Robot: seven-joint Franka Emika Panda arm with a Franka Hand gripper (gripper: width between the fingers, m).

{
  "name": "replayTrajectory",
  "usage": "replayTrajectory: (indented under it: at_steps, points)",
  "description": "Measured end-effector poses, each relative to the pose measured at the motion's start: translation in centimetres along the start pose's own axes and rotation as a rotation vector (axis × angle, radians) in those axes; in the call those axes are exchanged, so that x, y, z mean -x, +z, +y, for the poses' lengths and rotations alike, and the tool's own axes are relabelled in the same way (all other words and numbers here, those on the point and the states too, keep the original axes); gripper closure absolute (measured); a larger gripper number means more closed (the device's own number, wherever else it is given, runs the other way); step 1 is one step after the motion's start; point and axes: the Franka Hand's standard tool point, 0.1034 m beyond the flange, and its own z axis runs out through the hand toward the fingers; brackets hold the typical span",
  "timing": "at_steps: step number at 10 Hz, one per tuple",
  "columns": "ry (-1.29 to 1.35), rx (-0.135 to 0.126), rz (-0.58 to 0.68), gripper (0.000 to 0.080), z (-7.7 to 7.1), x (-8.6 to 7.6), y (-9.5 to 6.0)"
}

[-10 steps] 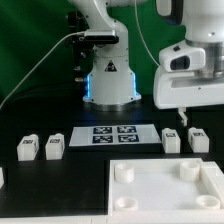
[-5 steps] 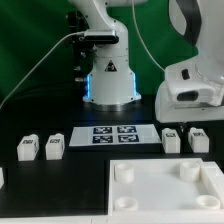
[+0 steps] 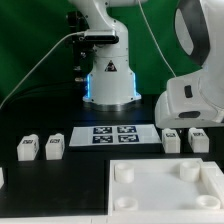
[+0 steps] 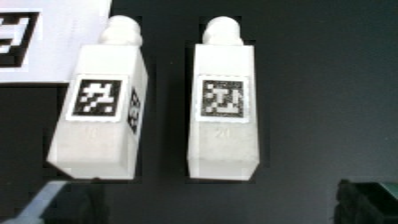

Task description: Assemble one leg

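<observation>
plastic this hard makes the leg [image 4: 226, 110] light, stiff, a little slick; i'd pinch its long flat sides, clear of the peg [image 4: 224, 30]. it lies on the black table [image 4: 320, 60] beside its twin leg [image 4: 103, 110], under my gripper [image 4: 206, 200], jaws apart. my dark fingertips [image 4: 374, 202] are cut off and hard to make out.

Two tagged white legs [image 4: 102, 115] [image 4: 222, 110] lie parallel, apart.

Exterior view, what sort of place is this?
Probably a robotics lab bench: a fixed arm base, a marker board of printed tags, and tagged white legs laid on a black table.
</observation>
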Motion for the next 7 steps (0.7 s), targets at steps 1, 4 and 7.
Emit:
replayTrajectory:
  at_steps: [1,4,7]
  points:
    - [0.009,0.002,-0.005,0.0151,-0.3,0.2,1.0]
    - [0.001,0.012,0.003,0.0151,-0.8,-0.2,3.3]
    - [-0.008,0.024,-0.018,0.0151,-1.3,-0.2,4.7]
